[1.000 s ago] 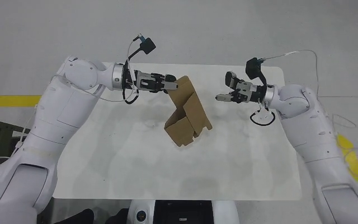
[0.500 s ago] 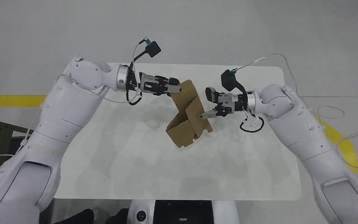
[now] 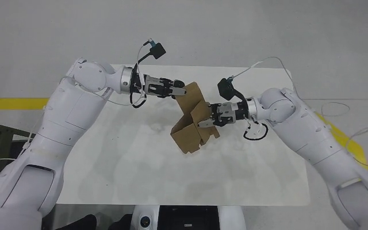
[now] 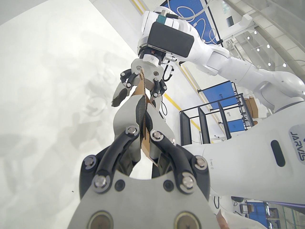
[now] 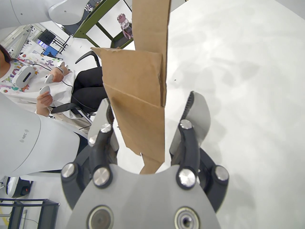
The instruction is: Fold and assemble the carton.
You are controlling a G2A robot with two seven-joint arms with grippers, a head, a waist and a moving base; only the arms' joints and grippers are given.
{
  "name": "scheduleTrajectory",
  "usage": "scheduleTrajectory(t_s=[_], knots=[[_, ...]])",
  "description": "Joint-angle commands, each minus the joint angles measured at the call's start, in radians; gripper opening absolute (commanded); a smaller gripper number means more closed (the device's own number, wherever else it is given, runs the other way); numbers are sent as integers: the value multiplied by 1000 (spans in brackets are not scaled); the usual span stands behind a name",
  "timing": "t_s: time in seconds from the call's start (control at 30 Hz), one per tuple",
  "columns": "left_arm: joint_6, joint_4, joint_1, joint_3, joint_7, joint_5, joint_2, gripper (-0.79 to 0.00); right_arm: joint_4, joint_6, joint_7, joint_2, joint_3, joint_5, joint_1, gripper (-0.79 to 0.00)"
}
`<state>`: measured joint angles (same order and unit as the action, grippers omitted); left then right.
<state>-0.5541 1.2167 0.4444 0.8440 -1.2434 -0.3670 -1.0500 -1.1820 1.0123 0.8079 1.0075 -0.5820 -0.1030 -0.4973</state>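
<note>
Left gripper [image 3: 179, 90] is sitting over the far middle of the white table [image 3: 103, 167], at the upper flap of the carton [image 3: 192, 123]. In the left wrist view its fingers [image 4: 124, 117] are pinching that flap's edge, with the cardboard [image 4: 143, 89] showing edge-on between them.

The brown carton is half opened and hanging tilted between the two grippers, with its lower corner pointing at the table's middle. Cannot tell whether that corner is touching the tabletop.

Right gripper [image 3: 208, 115] is sitting at the carton's right side flap. Its fingers [image 5: 197, 113] are standing spread, one on each side of the panel [image 5: 135, 91]. The panel is running between them, nearer one finger than the other. Cannot tell whether either finger is touching it.
</note>
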Motion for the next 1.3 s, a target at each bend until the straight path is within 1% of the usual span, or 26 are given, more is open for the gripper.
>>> scheduleTrajectory(t_s=[0.0,0.13,0.23,0.33,0.43,0.47,0.5,0.53,0.57,0.73,0.93,1.03,1.2,1.27], knots=[[-3,2,2,-1,-5,-1,-1,-785,-3,0,0,-4,12,-19,6,-477],[-4,1,3,0,-15,-5,-3,-785,-10,0,0,-12,35,-52,17,-548],[-3,-1,3,0,-20,-6,-4,-785,-13,0,0,-17,51,-71,24,-579],[-1,-2,3,-1,-21,-4,-5,-785,-18,0,0,-21,68,-91,30,-665],[0,-3,3,-1,-23,-4,-6,-785,-19,0,0,-25,82,-106,37,-785],[1,-3,2,-1,-24,-4,-6,-680,-20,0,0,-26,87,-109,40,-785],[-1,-3,2,-1,-22,-4,-7,-517,-19,0,0,-27,92,-111,42,-785],[-3,-2,2,0,-19,-1,-7,-323,-18,0,0,-28,97,-114,44,-785],[-7,-1,2,1,-16,3,-7,-6,-17,0,0,-28,102,-120,46,-785],[-15,6,2,11,-2,-2,-7,0,-14,0,0,-31,121,-148,55,-785],[-33,26,10,48,32,-26,-3,0,-2,0,0,-32,126,-209,55,-785],[-56,26,26,78,78,-14,3,0,12,0,0,-32,111,-281,46,-785],[-89,30,71,124,172,7,11,0,45,0,0,-27,80,-384,23,-785],[-122,36,92,143,228,42,15,0,59,0,0,-23,68,-413,16,-785]])
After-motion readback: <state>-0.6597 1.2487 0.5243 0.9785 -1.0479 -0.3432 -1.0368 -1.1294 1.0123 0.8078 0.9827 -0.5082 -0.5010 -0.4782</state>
